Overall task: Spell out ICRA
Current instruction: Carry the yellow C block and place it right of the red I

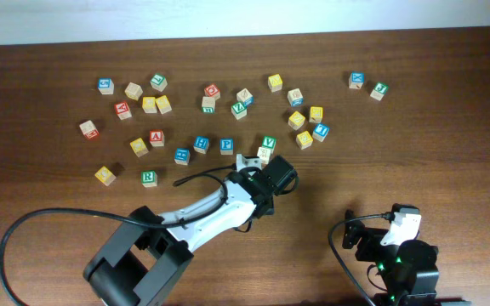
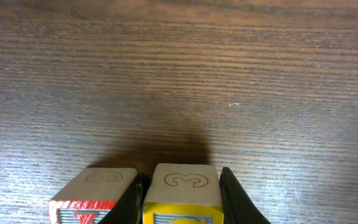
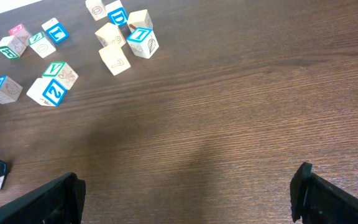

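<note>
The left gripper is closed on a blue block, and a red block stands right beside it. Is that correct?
No: the left gripper is closed on a yellow block, as the left wrist view shows. The red block stands right beside it.

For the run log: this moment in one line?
left gripper shut on yellow block, red block beside | right gripper open, empty | ICRA not spelled

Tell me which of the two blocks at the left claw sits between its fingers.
The yellow-trimmed block, flanked by both fingers. The red-trimmed block lies outside them, on the left of the wrist view.
</note>
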